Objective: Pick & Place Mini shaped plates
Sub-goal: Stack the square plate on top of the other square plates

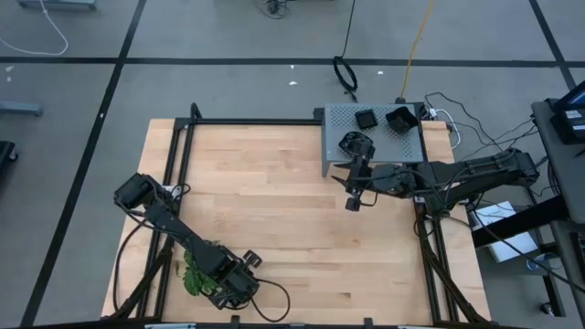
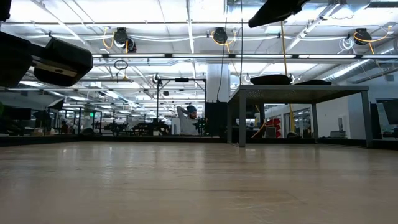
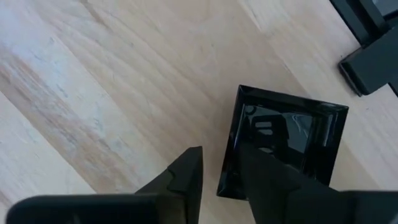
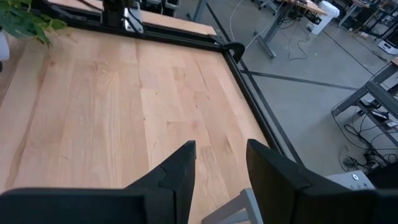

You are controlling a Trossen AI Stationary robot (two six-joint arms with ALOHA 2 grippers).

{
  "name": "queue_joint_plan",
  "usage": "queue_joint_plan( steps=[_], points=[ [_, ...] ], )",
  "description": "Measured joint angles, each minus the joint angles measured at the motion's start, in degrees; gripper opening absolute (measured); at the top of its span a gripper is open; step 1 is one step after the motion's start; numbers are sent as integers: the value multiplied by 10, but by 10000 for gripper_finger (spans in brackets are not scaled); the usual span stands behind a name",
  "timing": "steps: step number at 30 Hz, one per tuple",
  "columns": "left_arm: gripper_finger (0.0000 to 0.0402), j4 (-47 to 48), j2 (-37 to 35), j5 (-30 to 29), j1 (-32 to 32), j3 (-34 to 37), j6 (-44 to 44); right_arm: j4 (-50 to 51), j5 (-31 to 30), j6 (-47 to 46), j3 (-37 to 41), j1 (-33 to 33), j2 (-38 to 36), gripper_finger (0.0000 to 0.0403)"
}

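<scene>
I see a raised tray [image 1: 343,137] at the counter's [image 1: 274,201] far right edge, with three plates [image 1: 399,119] on it. The right gripper [image 1: 353,203] hangs just in front of it. At the near left corner, the left gripper [image 3: 219,177] straddles the rim of a square plate [image 3: 292,140] lying on the counter, beside the plant [image 1: 196,274].
</scene>
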State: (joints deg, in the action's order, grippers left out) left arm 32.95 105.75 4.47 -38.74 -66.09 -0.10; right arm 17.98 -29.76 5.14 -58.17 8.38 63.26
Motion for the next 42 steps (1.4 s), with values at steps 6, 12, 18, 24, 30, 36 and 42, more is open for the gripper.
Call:
queue_joint_plan(
  steps=[6,12,18,24,30,36,42],
  points=[
    [113,-6,0,15,-2,20,4,9,0,0,0,0,0,130],
    [109,-6,0,-9,-2,27,19,9,0,0,0,0,0,130],
    [52,-7,0,-15,0,27,17,9,0,0,0,0,0,130],
    [14,-5,-1,-17,17,2,12,8,0,0,0,0,0,130],
    [6,-6,0,-69,67,-60,36,6,0,0,0,11,0,130],
    [17,-93,0,-136,156,-90,47,3,0,0,0,50,-1,130],
    [7,-233,30,-141,248,-91,-12,3,-2,0,0,103,-15,130]
  ],
)
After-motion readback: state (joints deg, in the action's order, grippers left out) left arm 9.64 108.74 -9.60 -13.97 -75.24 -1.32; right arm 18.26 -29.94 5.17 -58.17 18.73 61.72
